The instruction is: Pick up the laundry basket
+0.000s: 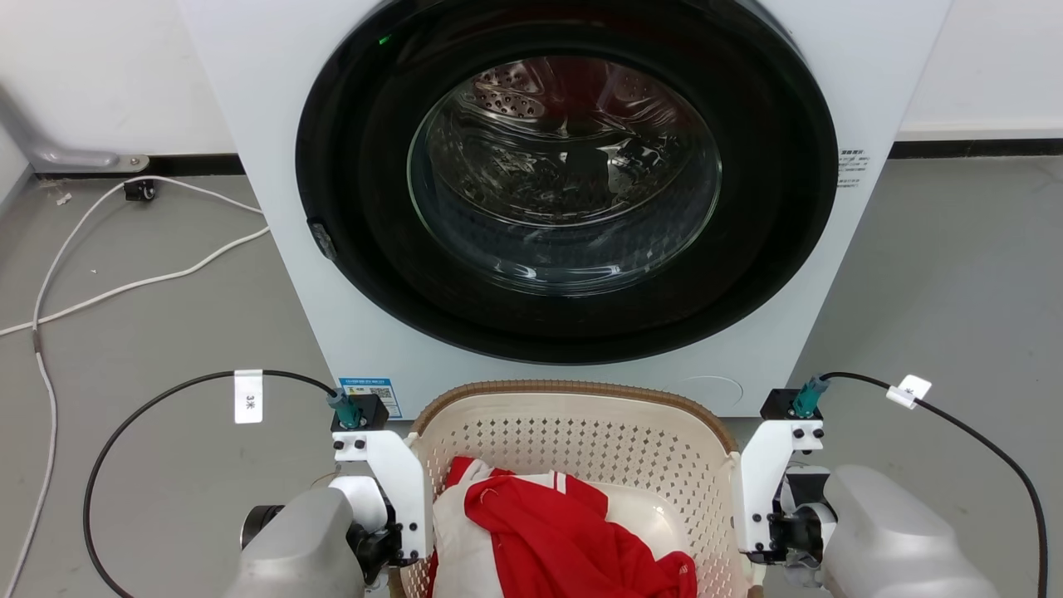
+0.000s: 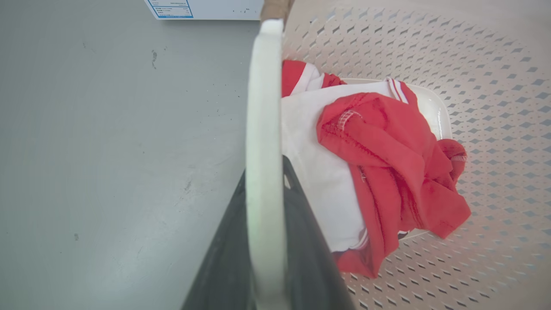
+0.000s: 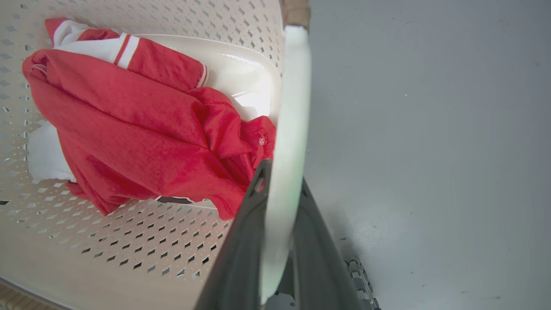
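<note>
**both end effectors clamped on the basket handles, machine close ahead**

the laundry basket (image 1: 581, 440) sits low centre in the head view, just in front of the washing machine (image 1: 274, 124). its brown far rim lies near the machine's lower front panel, so there's little room fwd. whether the basket's base touches the floor (image 1: 149, 332) can't be told from these views.

left end effector (image 2: 264, 172): the two dark fingers straddle the white left handle (image 2: 263, 107), one on the floor side and one inside the basket. they are pressed to it with no gap showing, so it is closed on the handle.

right end effector (image 3: 282, 172): same grip on the white right handle (image 3: 290, 107), with one finger inside by the clothes and one outside, closed tight against it.

a red and white garment (image 1: 548, 531) is bunched in the bottom of the basket, well below the rim. in the right wrist view it reaches the wall under the right handle.

room to move:
- bare grey floor lies open on both sides of the basket.
- on the left, a white cable (image 1: 124, 286) trails across the floor, well apart from the basket (near the wall end).
- the machine's round dark door (image 1: 349, 208) is above and beyond the far rim.
</note>
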{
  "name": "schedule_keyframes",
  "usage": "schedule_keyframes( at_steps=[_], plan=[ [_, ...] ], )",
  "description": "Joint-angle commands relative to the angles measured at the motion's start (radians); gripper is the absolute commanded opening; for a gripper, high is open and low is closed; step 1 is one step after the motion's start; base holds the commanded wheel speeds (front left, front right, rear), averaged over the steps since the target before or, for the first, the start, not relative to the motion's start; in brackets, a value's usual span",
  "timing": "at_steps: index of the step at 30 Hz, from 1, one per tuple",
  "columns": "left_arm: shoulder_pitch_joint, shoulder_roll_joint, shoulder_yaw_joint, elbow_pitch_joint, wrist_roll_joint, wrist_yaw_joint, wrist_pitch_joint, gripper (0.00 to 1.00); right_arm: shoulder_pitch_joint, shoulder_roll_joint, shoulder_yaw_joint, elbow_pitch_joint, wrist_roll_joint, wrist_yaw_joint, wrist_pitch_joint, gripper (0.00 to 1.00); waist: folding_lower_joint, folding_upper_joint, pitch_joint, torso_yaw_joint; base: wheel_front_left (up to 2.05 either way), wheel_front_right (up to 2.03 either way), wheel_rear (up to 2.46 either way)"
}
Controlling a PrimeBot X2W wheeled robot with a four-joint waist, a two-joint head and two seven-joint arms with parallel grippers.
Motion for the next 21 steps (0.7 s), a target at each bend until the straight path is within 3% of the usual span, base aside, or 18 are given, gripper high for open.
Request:
schedule_keyframes(
  at_steps=[1,21],
  plan=[
    [-0.018,-0.023,-0.002,-0.013,-0.008,-0.014,-0.009,0.00,0.003,0.027,-0.001,-0.008,-0.006,0.014,0.002,0.00,0.0000,0.0000,0.001,0.000,0.00,0.00,0.00],
    [-0.018,-0.021,-0.036,-0.004,-0.045,-0.013,-0.018,0.00,0.012,0.026,-0.070,-0.008,-0.073,0.014,-0.006,0.00,0.0000,0.0000,0.003,-0.002,0.00,0.00,0.00]
  ],
)
